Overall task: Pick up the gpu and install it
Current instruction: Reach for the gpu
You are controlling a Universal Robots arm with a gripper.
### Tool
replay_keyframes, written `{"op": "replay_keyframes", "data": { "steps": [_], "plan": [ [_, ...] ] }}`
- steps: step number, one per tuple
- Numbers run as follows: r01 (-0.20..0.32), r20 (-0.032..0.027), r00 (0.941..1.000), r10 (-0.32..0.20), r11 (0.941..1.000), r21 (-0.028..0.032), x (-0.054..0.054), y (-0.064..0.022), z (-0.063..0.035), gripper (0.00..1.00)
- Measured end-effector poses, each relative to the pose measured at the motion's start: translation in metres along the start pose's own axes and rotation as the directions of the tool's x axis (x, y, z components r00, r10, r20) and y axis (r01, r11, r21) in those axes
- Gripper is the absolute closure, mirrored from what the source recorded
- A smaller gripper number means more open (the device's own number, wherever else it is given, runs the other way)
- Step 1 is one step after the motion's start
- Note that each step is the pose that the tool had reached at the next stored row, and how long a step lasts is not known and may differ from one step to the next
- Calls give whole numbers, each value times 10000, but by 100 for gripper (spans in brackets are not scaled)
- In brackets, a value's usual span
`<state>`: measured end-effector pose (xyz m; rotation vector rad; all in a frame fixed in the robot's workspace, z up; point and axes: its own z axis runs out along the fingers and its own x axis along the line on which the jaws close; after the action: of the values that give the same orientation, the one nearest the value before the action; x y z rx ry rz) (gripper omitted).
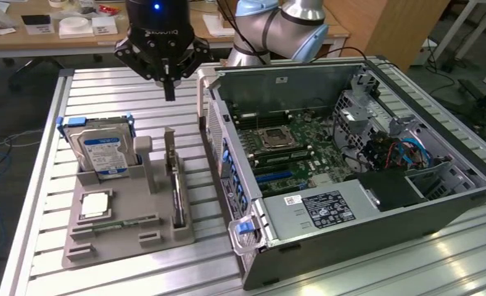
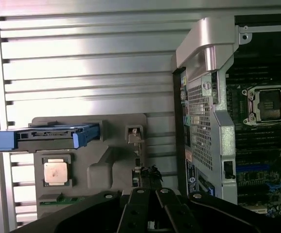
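Note:
The gpu stands on edge in a slot of the grey parts holder, a thin dark card with its silver bracket uppermost at the far end. My gripper hangs high above the gpu in the holder, shut with nothing between its fingers. In the wrist view the gpu shows edge-on as a narrow strip, with my shut gripper close beside its near end. The open computer case lies on the exterior view's right with its motherboard exposed.
The holder also carries a silver hard drive in a blue frame, a processor chip and a narrow green memory stick. The case's side wall rises right next to the holder. The slatted metal table ends at a raised rail on the exterior view's left.

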<state>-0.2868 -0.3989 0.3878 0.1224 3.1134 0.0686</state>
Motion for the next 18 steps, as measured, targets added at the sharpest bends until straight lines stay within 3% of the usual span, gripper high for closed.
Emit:
{"op": "replay_keyframes", "data": {
  "steps": [4, 18],
  "plan": [
    [1, -1, 10000, -1, 10000, 6, 3, -43, -1, 89],
    [1, 3, 10000, -1, 10000, 38, -31, -469, -19, 89]
  ]
}}
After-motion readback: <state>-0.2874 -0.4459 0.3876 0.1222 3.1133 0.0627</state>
